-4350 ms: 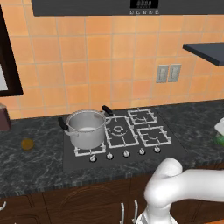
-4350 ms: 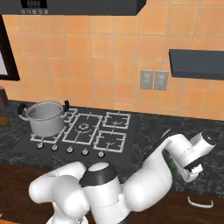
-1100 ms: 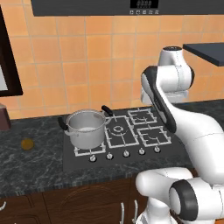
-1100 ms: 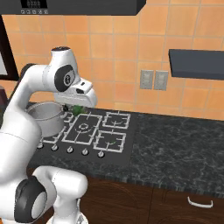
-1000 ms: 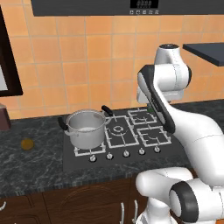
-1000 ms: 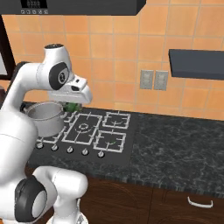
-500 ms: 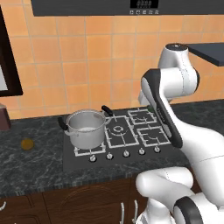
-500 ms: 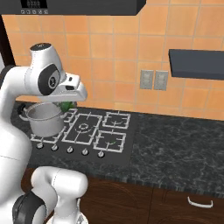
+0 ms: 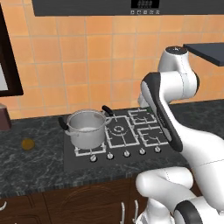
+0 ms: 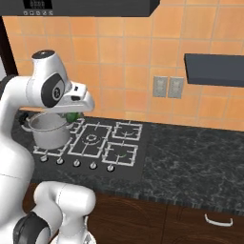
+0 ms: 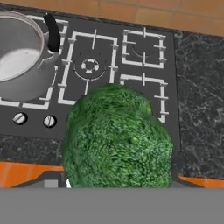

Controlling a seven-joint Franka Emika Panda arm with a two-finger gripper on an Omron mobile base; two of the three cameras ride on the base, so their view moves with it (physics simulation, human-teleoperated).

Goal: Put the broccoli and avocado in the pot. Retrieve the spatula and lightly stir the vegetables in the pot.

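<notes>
My gripper (image 10: 71, 116) is shut on the broccoli (image 11: 118, 140), a large green floret held in the air above the stove's front burners; it hides the fingertips in the hand view. The broccoli (image 10: 72, 116) shows as a green patch under the hand, just right of the pot (image 10: 47, 129). The pot (image 9: 86, 128) is shiny steel with two black handles, stands on the front left burner and looks empty (image 11: 19, 52). The avocado (image 9: 28, 144), a small orange-brown lump, lies on the dark counter left of the stove. The spatula is out of view.
The black stove (image 9: 131, 131) has five burners and a row of knobs (image 9: 127, 153) along its front. A dark brown object (image 9: 3, 117) stands at the counter's far left. A dark shelf (image 10: 214, 69) and wall sockets (image 10: 167, 86) are at the right.
The arm has swung left over the stove with the broccoli, bringing the hand close beside the pot. Pot and avocado have not moved.
</notes>
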